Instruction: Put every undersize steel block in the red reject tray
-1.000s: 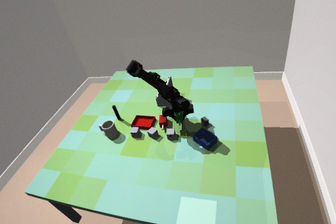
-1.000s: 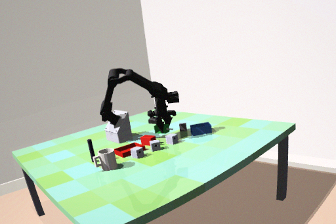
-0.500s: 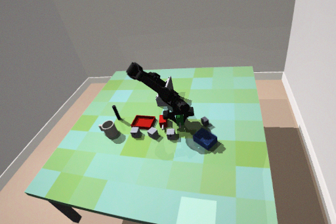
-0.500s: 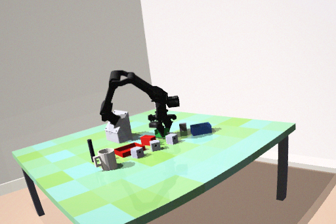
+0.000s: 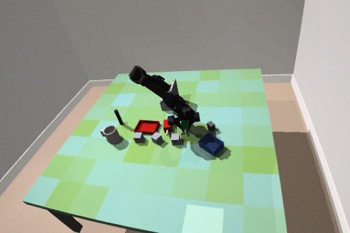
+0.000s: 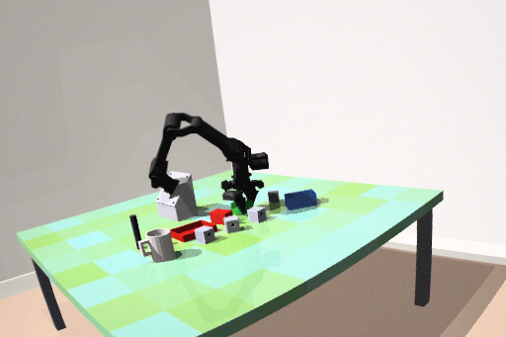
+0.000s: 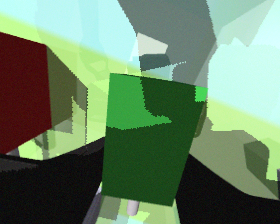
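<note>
Green-checked tabletop [image 5: 157, 175] [image 6: 237, 274] | GO gauge [image 5: 185, 125] [image 6: 236, 209] [image 7: 146, 150]: green, blocky, pale pin

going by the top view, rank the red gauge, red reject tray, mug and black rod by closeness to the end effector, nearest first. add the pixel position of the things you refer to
From the end effector [image 5: 184, 126] [image 6: 243, 207] [image 7: 143, 141]:
1. red gauge [image 5: 167, 124] [image 6: 220, 215] [image 7: 21, 90], just left in view
2. red reject tray [image 5: 147, 128] [image 6: 193, 231], farther left
3. black rod [image 5: 118, 117] [image 6: 134, 231], far left
4. mug, farther left still
</note>
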`<state>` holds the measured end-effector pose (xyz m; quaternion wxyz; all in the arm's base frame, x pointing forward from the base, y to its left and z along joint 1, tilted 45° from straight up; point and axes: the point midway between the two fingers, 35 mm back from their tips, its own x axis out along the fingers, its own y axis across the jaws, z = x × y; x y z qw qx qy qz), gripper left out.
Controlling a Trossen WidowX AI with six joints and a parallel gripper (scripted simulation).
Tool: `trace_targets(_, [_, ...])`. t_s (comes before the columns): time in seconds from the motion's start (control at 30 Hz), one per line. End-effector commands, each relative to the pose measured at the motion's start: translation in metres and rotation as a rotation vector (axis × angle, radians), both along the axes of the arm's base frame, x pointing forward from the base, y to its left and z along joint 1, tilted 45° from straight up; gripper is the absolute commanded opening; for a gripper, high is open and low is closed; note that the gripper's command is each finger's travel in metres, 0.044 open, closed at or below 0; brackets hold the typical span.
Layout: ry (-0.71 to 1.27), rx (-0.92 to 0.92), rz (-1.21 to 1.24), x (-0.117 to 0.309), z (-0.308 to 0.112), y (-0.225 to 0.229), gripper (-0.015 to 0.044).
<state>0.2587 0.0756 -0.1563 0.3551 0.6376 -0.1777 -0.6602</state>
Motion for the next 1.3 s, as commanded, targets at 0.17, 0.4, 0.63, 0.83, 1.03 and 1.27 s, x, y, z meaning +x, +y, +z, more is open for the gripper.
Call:
trace_targets(0.17, [0.000,0.003,0.007,-0.001,0.033,0.035,0.0420])
trace_targets(0.4, [0.001,0.001,0.010,-0.005,0.054,0.055,0.0440])
trace_targets(0.63, [-0.365,0.057,-0.360,0.019,0.065,0.040,0.0325])
trace_targets(0.83, [-0.844,0.120,-0.877,0.046,0.093,0.021,0.0325])
trace_targets(1.03, [-1.260,0.165,-1.331,0.067,0.119,-0.001,0.0325])
trace_targets(1.27, [-1.515,0.188,-1.609,0.077,0.135,-0.015,0.0325])
